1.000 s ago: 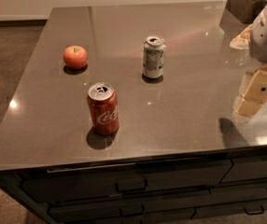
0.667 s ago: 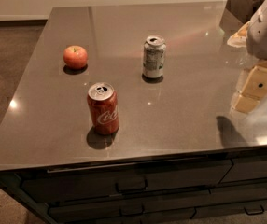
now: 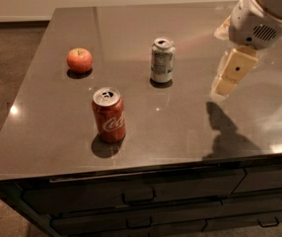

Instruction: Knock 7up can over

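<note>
The 7up can (image 3: 162,60), silvery-white with green markings and a silver top, stands upright near the middle of the grey countertop (image 3: 190,127). My gripper (image 3: 225,89) hangs from the white arm at the right, above the counter. It is to the right of the can and a little nearer the front edge, apart from it by about a can's height. Its beige finger (image 3: 233,72) points down and to the left.
A red cola can (image 3: 109,114) stands upright in front and to the left of the 7up can. A red apple (image 3: 79,60) lies at the left. Drawers (image 3: 138,196) sit below the counter's front edge. Floor lies to the left.
My arm and gripper have moved left and away from the front edge, closer to the 7up can. The cans and the apple have not moved.
</note>
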Robot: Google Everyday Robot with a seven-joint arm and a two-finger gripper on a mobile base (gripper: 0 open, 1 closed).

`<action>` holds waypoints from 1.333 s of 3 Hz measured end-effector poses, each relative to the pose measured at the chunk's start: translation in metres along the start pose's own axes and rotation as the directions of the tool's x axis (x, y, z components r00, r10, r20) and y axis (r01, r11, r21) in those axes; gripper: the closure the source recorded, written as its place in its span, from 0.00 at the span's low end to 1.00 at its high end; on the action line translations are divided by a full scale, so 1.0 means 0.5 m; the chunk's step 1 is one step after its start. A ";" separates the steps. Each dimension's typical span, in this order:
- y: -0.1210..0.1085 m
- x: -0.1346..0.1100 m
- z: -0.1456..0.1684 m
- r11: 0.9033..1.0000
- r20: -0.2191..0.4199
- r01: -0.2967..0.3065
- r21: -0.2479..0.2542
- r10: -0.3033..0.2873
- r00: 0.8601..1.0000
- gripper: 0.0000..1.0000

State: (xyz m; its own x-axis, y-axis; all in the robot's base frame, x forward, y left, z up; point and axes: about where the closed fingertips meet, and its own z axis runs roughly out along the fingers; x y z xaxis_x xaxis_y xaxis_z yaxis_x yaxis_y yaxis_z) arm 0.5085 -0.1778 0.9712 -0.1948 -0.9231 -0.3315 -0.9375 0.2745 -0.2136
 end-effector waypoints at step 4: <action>-0.203 -0.138 0.154 0.984 0.242 -0.175 -0.041 0.180 0.954 0.00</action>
State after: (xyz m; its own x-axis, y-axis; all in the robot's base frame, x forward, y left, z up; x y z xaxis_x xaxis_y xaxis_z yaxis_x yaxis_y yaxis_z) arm 0.6395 -0.1211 0.9450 -0.2850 -0.7657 -0.5765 -0.8999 0.4208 -0.1140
